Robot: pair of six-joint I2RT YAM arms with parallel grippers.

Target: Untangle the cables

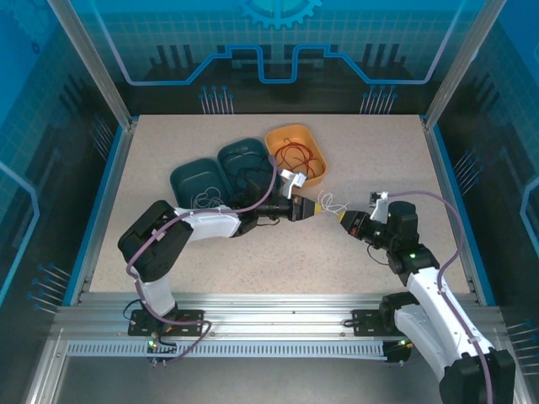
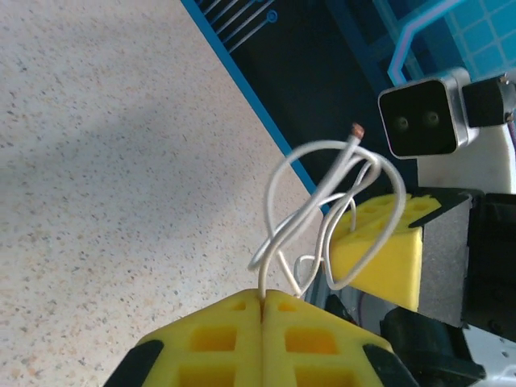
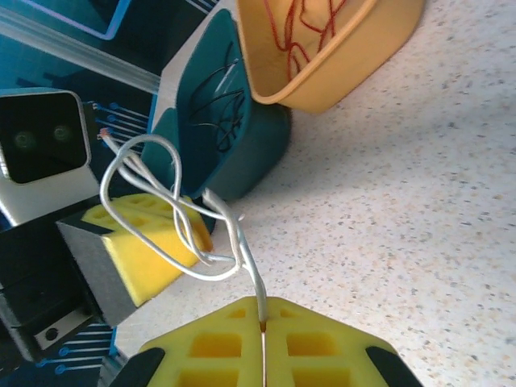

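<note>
A thin white wire (image 1: pixel 332 203), knotted in loops, is held between two yellow-padded grippers above the speckled table (image 1: pixel 379 160). The left gripper (image 2: pixel 263 310) and right gripper (image 3: pixel 264 322) each pinch it, jaws closed. A red wire (image 3: pixel 310 24) lies in an orange tray (image 3: pixel 347 76) and a black wire (image 3: pixel 219 105) in a teal tray (image 3: pixel 266 153). Those two look sorted; the white knot remains.

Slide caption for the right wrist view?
Tangled white cable held between the shut right gripper and left gripper; red cable in the orange tray.
</note>
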